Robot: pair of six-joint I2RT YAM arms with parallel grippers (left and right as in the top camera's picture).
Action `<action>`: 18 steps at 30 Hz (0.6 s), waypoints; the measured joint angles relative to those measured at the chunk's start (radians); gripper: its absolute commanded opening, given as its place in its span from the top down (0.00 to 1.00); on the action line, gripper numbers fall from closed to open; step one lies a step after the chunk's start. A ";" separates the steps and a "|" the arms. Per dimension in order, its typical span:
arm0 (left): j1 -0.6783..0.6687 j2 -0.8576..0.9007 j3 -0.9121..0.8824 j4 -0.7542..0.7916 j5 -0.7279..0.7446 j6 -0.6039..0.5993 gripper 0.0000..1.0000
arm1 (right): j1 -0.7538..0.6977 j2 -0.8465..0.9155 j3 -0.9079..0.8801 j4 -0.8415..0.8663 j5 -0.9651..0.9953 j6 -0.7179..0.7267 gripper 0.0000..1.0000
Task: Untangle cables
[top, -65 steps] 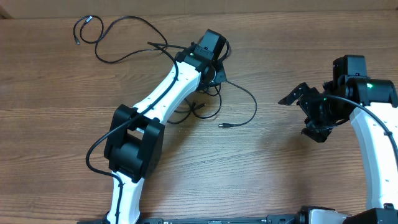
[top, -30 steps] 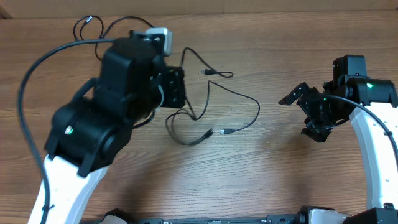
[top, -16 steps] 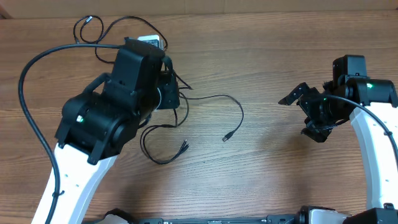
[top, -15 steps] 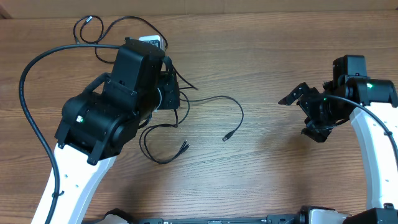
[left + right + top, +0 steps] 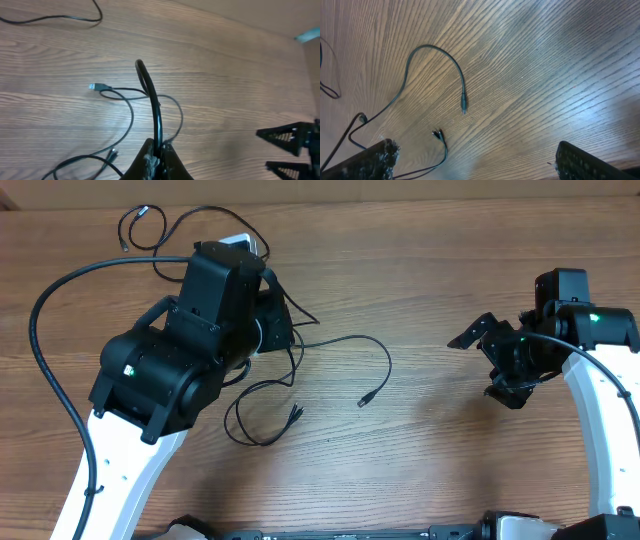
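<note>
- While the left gripper is closed tight on one thin black cord, this held cord is seen in the left wrist view to rise from between the fingers as a narrow, upright loop.
- Just beyond that loop, two further strands are crossed close beside the held cord. Whether they are knotted or merely laid over one another cannot be told.
- The cables are spread over the table beside the left arm.
  - A long arc ends in a plug toward the centre.
  - A low loop lies nearer the front edge, with its own plug end free.
  - A far cord is coiled at the back left and is partly hidden by the arm.
- The right gripper is held wide open and empty, well apart from every cable.
- Hazard, tightening: if the held cord is drawn away while the strands remain crossed over it, the crossing may be pulled into a firm knot.
- Hazard, slipping: the cord is thin and smooth, so it may be drawn through the closed fingers under tension and the grip lost.
- Hazard, snagging: a free plug end dragged across the table may be caught inside the low loop, by which a new tangle would be formed.
- Hazard, no counter-hold: nothing is pinned by the distant right gripper, so the whole bundle may simply be towed along rather than separated.
</note>
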 measured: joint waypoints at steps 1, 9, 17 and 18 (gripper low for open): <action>0.000 0.000 0.000 0.000 0.004 -0.007 0.96 | 0.000 0.000 0.000 0.000 0.000 0.000 0.00; 0.000 0.001 0.000 0.000 0.007 -0.030 0.96 | 0.000 0.000 0.000 0.000 0.000 0.000 0.00; 0.000 0.018 0.000 0.012 -0.002 -0.030 0.96 | 0.000 0.000 0.000 0.000 0.000 0.000 0.00; 0.008 0.021 0.000 0.024 -0.002 -0.031 0.96 | 0.000 0.000 0.000 0.000 0.000 0.000 0.00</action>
